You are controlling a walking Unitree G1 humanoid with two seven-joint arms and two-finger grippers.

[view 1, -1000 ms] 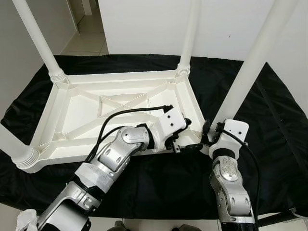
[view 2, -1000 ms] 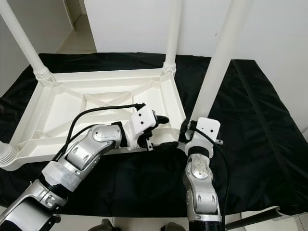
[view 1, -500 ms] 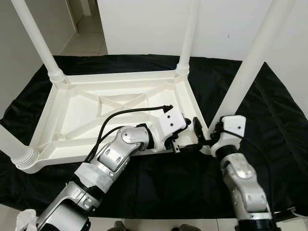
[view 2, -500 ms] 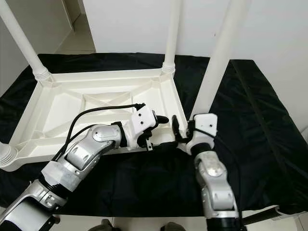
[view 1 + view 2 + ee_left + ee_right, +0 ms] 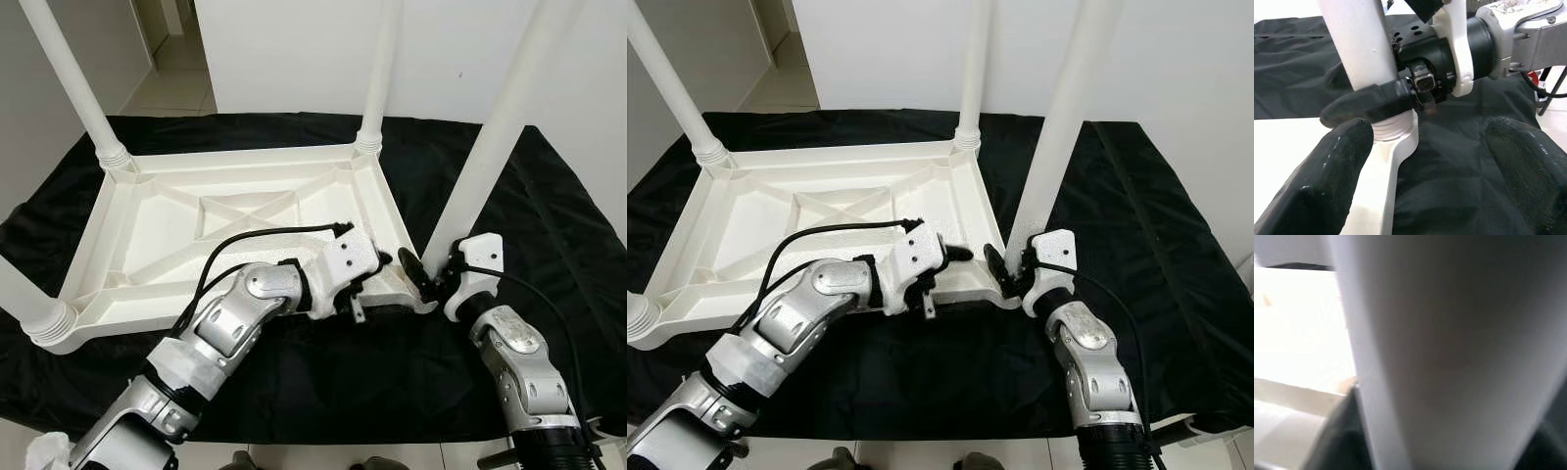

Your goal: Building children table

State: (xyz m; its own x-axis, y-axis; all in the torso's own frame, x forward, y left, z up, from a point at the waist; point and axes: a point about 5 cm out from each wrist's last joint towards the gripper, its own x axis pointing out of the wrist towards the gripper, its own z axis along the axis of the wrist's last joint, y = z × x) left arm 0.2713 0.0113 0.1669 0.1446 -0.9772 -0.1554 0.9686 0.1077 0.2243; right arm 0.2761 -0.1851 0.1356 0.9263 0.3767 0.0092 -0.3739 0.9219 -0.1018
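Upturned white table (image 5: 235, 211) on a black cloth (image 5: 549, 245), both grippers at its near right corner.
Eye views: right gripper (image 5: 1007, 275) clasps the leg (image 5: 485, 147) base. Left wrist view: left gripper (image 5: 1420, 161) open, fingers (image 5: 1327, 181) spread beside that leg.

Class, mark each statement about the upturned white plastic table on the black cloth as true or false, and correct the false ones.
1. The white plastic table lies upside down on the black cloth. True.
2. Only two legs are fitted. False: four legs stand up from its corners.
3. The right hand is at the base of the near right white leg. True.
4. The left hand rests on the far left corner. False: it is at the near right edge.
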